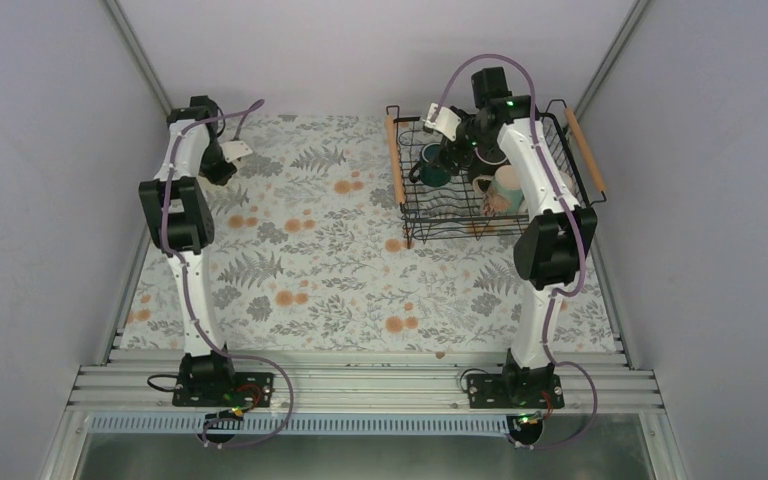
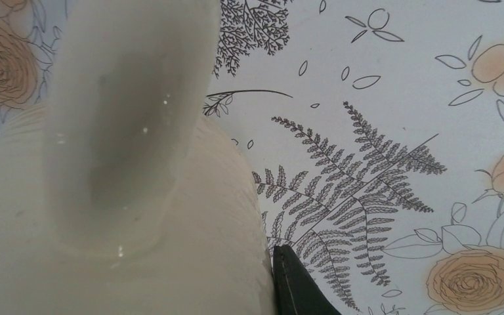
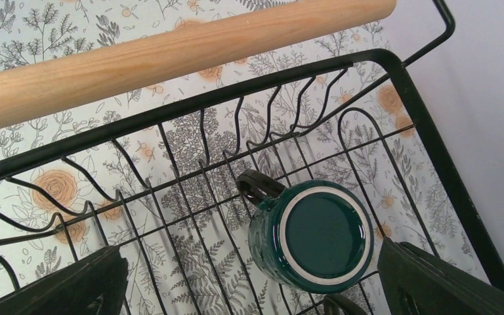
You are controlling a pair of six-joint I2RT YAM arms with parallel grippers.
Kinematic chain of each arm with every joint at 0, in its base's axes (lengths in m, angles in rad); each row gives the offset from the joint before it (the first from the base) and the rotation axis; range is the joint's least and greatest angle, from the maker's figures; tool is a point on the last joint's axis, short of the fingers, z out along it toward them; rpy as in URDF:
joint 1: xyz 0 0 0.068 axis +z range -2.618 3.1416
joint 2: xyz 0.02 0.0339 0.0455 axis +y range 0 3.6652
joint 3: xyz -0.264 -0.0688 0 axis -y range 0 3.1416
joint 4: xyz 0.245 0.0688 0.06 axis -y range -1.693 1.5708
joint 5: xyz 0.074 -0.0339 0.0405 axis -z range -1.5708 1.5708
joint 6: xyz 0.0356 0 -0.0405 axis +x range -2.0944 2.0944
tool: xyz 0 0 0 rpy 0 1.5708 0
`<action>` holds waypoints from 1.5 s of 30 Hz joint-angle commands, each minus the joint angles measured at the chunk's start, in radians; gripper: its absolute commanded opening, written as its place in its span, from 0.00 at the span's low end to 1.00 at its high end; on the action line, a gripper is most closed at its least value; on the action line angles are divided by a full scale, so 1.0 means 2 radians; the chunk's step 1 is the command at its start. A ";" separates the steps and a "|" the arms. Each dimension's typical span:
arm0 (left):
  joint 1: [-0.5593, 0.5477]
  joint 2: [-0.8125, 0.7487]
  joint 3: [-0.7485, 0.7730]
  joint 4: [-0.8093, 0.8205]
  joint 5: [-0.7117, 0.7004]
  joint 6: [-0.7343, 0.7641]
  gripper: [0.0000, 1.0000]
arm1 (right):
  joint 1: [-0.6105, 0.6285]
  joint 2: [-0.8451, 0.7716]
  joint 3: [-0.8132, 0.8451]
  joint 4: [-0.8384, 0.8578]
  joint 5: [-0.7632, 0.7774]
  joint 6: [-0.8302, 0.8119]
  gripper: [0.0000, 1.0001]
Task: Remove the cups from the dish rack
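Fern-and-rose tablecloth (image 1: pixel 340 270) between pale grey walls, both arms stretched toward the far end. At far right of the cloth, black wire dish rack (image 1: pixel 440 228) with a light wooden handle (image 1: pixel 396 160) along each side. Inside it, in the left half near the left bar, dark green mug (image 3: pixel 315 236), its handle toward the wooden bar in the right wrist view and a flat round face with a pale ring turned up to the camera. Directly over that mug and above the rack, right gripper (image 3: pixel 249 252), fingers spread wide, one on each side of it. More mugs in the rack's right half beside the right forearm, among them a pale mint one (image 1: pixel 508 185); the rest too hidden by the arm to tell apart. Across the table at far left, well apart from the rack, left gripper (image 1: pixel 222 168) pinching a cream mug (image 2: pixel 170 249) seen only in the wrist view. Blurred cream body and big loop handle (image 2: pixel 125 118) filling the left of that frame, with one dark fingertip (image 2: pixel 295 285) pressed against the mug's side and the other finger hidden behind it. Patterned cloth to the right; whether resting on it or lifted, impossible to tell.
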 commanded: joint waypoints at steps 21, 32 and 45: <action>0.002 -0.021 0.060 -0.013 -0.029 -0.010 0.48 | 0.003 -0.037 0.000 -0.003 0.028 -0.003 1.00; -0.016 -0.122 0.109 -0.014 -0.017 -0.045 0.82 | 0.001 -0.026 0.003 -0.027 0.124 -0.046 0.99; -0.087 -0.305 -0.078 0.149 0.134 -0.192 1.00 | 0.009 0.054 0.043 -0.007 0.143 -0.077 0.92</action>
